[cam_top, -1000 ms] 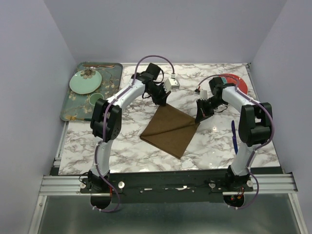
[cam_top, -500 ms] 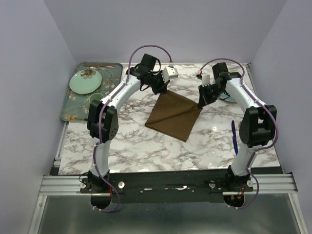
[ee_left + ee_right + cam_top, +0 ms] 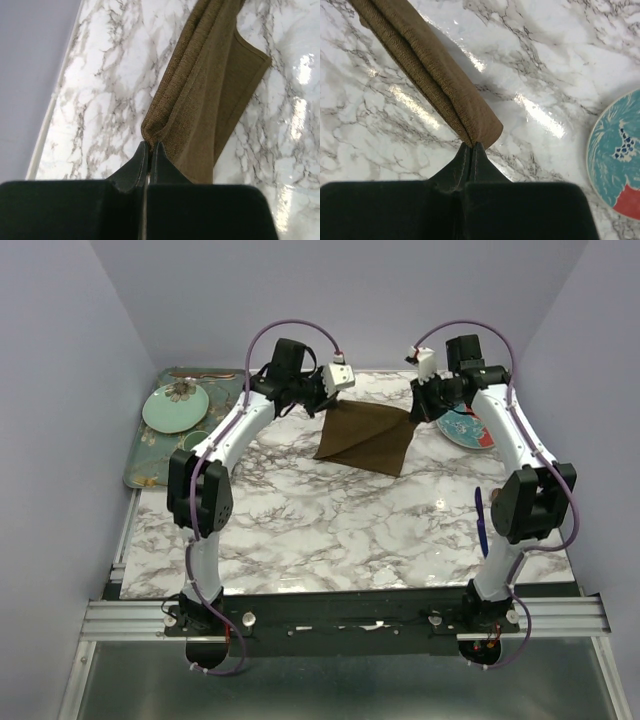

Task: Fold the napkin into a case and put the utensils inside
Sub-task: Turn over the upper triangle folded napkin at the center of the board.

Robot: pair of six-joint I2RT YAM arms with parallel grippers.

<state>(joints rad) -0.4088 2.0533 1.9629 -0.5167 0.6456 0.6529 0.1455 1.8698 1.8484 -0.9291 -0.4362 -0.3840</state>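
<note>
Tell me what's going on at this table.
Both arms are working the brown napkin. The left gripper and right gripper are each shut on a corner of the doubled-over cloth, holding it stretched between them over the far part of the marble table. No case is formed yet. A blue-handled utensil lies near the table's right edge, not yet packed.
</note>
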